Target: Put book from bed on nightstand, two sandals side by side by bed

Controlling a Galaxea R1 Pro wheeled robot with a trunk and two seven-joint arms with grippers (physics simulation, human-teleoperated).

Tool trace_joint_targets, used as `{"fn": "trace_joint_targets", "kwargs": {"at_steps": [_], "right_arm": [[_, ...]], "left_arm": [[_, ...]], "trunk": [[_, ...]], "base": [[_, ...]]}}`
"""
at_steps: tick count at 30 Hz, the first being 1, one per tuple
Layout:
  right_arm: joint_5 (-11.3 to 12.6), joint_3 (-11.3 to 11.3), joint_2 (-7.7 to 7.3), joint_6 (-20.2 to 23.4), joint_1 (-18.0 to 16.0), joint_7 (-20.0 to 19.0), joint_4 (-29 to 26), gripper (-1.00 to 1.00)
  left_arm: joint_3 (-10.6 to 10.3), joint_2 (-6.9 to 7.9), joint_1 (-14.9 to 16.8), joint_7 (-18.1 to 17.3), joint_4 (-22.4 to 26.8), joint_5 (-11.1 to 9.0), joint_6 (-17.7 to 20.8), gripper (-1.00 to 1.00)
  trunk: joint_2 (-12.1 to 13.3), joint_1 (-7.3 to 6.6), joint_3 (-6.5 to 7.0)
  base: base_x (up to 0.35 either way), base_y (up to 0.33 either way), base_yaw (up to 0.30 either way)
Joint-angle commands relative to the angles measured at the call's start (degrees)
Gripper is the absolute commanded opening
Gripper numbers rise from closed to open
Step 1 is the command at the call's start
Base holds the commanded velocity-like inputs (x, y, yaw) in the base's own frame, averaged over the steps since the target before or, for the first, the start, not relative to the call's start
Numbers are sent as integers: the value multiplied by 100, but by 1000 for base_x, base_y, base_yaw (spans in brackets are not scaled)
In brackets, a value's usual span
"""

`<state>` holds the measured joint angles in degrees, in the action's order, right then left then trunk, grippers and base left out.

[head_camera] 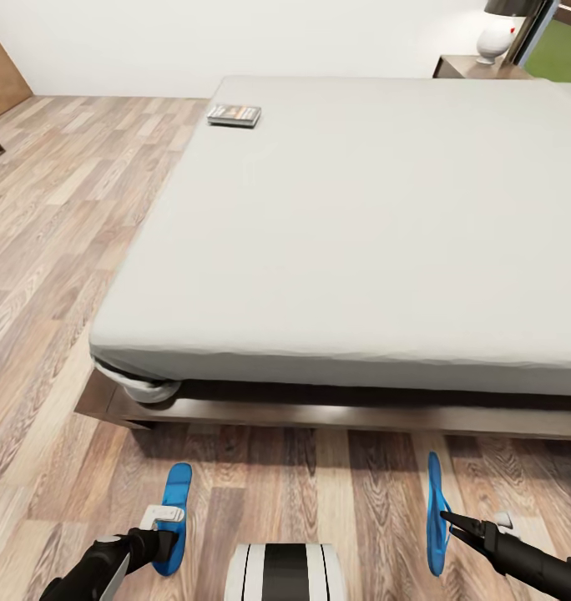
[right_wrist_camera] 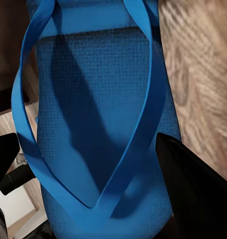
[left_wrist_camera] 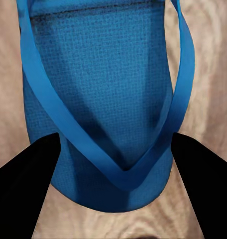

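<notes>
At the lower edge of the head view, we hold one sandal in each gripper: left gripper (head_camera: 162,534) closed on the left sandal (head_camera: 174,513), right gripper (head_camera: 449,524) on the edge-up right sandal (head_camera: 437,509). The book (head_camera: 234,115) lies upper left on the bed (head_camera: 361,234). Next, we judge, both sandals go down flat, side by side.

A bedroom in a home is shown. Most of the frame is taken up by a large low bed (head_camera: 361,225) with a pale mattress on a dark wooden frame. A wood-plank floor (head_camera: 60,242) is seen at left, and at upper right a nightstand (head_camera: 465,68) carrying a white lamp (head_camera: 496,37).
</notes>
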<state>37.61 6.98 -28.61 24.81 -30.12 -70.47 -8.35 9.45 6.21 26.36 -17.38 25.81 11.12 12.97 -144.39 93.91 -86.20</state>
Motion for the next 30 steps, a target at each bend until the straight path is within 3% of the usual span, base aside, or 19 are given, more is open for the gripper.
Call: {"fn": "trace_joint_targets", "kwargs": {"at_steps": [1, 23, 30], "right_arm": [[63, 49, -4, 59, -2, -11, 0, -100], [63, 47, -4, 59, -2, -11, 0, -100], [63, 43, -4, 59, -2, -11, 0, -100]], "left_arm": [[48, -6, 1, -50, 12, 57, 30, -100], [48, -6, 1, -46, 20, 57, 30, -100], [48, -6, 1, -46, 20, 57, 34, -100]], "trunk": [[-1, 1, -4], [-5, 9, -70], [-15, 27, -225]], "base": [[107, 31, 0], [8, 2, 0], [0, 0, 0]]}}
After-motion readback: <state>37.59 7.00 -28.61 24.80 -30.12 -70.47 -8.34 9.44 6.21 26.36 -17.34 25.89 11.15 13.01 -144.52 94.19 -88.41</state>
